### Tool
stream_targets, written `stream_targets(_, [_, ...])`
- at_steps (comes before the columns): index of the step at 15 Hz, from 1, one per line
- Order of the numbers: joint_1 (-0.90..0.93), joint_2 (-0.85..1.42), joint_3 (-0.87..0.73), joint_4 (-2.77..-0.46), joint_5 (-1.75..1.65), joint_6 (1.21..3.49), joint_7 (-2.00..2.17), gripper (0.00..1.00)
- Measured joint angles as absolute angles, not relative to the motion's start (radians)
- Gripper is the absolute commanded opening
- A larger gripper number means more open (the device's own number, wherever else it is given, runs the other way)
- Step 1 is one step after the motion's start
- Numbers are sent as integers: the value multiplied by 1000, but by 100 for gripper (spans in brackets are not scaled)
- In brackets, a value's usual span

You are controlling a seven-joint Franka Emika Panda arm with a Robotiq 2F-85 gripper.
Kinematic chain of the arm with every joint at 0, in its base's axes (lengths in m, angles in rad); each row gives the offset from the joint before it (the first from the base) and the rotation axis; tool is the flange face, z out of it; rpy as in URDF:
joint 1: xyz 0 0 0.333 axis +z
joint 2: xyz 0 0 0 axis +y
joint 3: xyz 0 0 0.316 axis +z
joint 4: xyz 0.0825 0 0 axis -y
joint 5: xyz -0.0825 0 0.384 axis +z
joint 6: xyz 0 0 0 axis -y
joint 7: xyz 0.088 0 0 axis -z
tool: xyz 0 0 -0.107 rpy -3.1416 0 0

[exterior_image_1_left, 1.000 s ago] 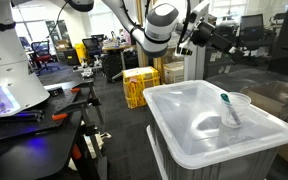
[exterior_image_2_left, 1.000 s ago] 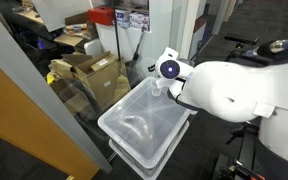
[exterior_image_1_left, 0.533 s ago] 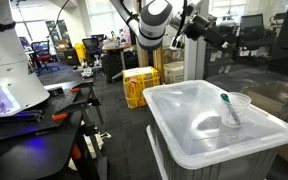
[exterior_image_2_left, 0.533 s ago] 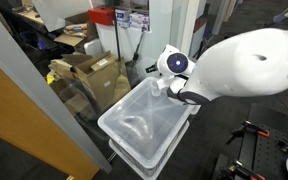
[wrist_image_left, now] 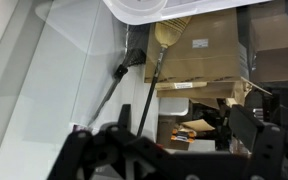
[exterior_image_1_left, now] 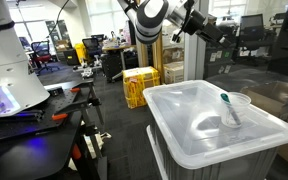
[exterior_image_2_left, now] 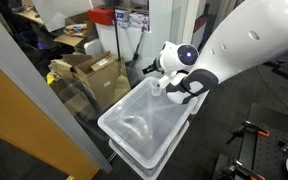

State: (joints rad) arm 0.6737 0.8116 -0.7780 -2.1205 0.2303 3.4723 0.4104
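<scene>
Jaws apart and empty, high above and well clear of the clear plastic cup [exterior_image_1_left: 234, 112] standing on the translucent white plastic bin [exterior_image_1_left: 184, 150].

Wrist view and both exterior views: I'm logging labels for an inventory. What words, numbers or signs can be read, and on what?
No text can be read in any view.
white sticker on the cardboard box: too blurred.
posted sheets in an exterior view: too small.
</scene>
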Motion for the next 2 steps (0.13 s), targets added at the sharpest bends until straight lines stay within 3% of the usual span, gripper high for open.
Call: stream_targets(2, [664, 789, -769, -2125, 230, 3472, 394, 100])
